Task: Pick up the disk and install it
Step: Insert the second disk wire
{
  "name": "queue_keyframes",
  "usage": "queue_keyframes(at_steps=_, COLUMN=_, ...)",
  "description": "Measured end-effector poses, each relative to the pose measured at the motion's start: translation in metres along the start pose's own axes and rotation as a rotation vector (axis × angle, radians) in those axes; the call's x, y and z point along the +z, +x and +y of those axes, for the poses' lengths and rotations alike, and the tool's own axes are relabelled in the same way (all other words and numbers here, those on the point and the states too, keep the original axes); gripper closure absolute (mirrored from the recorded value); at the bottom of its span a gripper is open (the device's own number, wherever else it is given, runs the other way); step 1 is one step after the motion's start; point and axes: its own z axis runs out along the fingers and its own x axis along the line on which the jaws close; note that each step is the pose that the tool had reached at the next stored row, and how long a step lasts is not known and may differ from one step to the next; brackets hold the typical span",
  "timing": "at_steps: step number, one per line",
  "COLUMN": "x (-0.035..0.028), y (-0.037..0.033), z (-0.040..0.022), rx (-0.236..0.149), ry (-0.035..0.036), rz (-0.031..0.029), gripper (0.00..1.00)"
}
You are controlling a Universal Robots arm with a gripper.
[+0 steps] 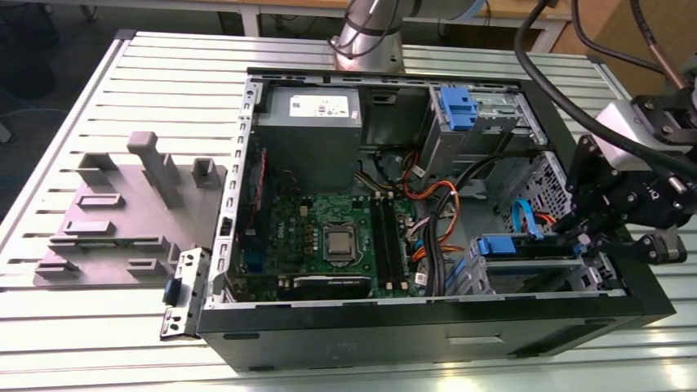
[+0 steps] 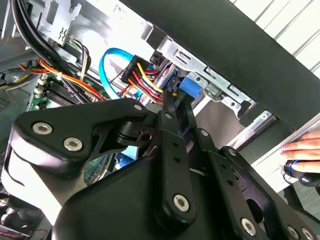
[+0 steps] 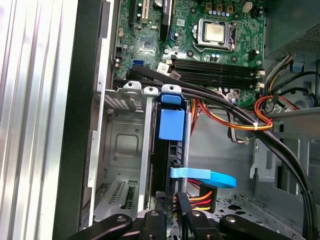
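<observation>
The disk (image 3: 164, 150) stands on edge inside the lower metal drive cage (image 3: 122, 140) of the open computer case, its blue carrier rail (image 3: 171, 125) facing the motherboard. In the exterior view the disk's blue rail (image 1: 501, 245) shows in the cage at the case's near right corner. My gripper (image 1: 575, 237) reaches in over the case's right wall. In the first wrist view the gripper (image 3: 170, 219) straddles the disk's end edge with its black fingers (image 3: 152, 220) pressed on either side. The second wrist view has the gripper (image 2: 171, 102) tips drawn together beside the blue rail (image 2: 187, 87).
Bundled cables (image 3: 240, 120) and a blue data cable (image 3: 205, 177) run close beside the cage. The case also holds the motherboard (image 1: 326, 237), a grey power supply (image 1: 308, 122) and an upper cage with a blue latch (image 1: 458, 106). A grey fixture (image 1: 120, 212) lies at the exterior view's left. A person's hand (image 2: 304, 147) rests outside the case.
</observation>
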Motion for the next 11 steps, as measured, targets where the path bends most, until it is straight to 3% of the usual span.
queue_keyframes(at_steps=2, x=0.0004, y=-0.0008, z=-0.0017, rx=0.000, ry=-0.0045, rz=0.0008, gripper=0.76)
queue_keyframes(at_steps=11, x=0.0006, y=-0.0009, z=-0.0017, rx=0.000, ry=-0.0049, rz=0.0008, gripper=0.78)
